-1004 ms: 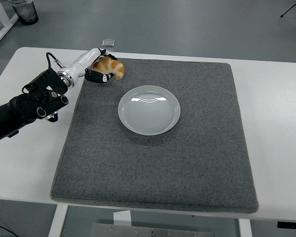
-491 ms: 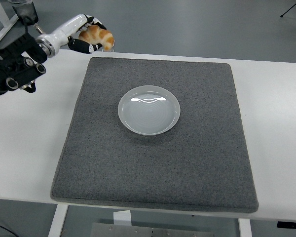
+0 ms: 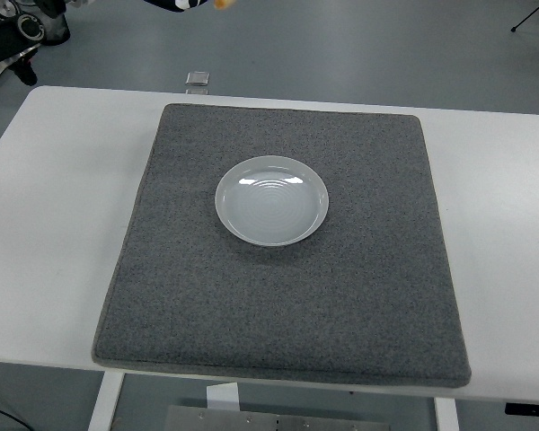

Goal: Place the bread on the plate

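Sitting empty mid-mat, the grey plate (image 3: 271,199); left hand (image 3: 181,4) is barely in frame top-left, bread (image 3: 222,4) sliver beside it, can't tell its grip.

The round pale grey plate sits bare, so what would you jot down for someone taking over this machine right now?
Left hand: almost out of frame at the top edge, lifted high; its grip cannot be judged from this view.
Right hand: not in view.
Golden-brown bread: only a sliver shows at the top edge, by the left hand.
Round pale grey plate: empty, in the middle of the dark grey felt mat on the white table.
Done: bread is off the table.
Left: bring it down onto the plate and let go.
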Controlling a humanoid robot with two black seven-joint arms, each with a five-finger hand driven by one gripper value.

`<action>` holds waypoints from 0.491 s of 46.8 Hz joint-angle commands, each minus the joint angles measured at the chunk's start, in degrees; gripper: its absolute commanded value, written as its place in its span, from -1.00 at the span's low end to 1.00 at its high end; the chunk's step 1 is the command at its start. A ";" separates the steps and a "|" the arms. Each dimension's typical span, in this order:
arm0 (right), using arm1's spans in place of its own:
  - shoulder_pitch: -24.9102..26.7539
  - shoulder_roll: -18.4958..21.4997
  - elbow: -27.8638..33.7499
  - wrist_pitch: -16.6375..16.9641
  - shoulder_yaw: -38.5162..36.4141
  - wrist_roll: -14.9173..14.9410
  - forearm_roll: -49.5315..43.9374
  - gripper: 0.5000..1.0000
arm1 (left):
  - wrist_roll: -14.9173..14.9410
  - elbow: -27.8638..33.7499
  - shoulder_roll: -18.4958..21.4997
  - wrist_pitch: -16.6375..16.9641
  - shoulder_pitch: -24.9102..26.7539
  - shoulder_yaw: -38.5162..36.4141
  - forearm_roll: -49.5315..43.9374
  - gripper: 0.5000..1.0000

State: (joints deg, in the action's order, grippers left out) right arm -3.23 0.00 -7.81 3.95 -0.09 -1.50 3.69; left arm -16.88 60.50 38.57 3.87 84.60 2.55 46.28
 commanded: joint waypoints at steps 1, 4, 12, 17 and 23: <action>0.06 0.00 -0.01 0.00 0.00 0.00 0.00 0.81 | 0.79 4.53 0.01 0.44 1.09 0.09 0.65 -1.00; 0.06 0.00 -0.01 0.00 0.00 0.00 0.00 0.81 | 0.79 9.45 0.10 0.79 1.27 0.18 1.27 -1.00; 0.06 0.00 -0.01 0.00 0.09 0.00 0.00 0.81 | 0.79 17.99 -0.51 3.77 0.21 -0.43 4.43 -1.00; 0.06 0.00 -0.01 0.00 0.09 0.00 0.00 0.81 | 0.62 18.26 -2.00 6.14 -2.85 -2.46 10.05 -1.00; 0.06 0.00 -0.01 0.00 0.09 0.00 0.00 0.81 | 0.44 16.33 -4.12 8.96 -9.36 -2.55 17.17 -1.00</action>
State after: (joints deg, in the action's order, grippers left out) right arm -3.17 0.00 -7.81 3.95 0.00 -1.49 3.69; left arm -16.31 78.09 35.21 11.55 78.34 0.02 60.24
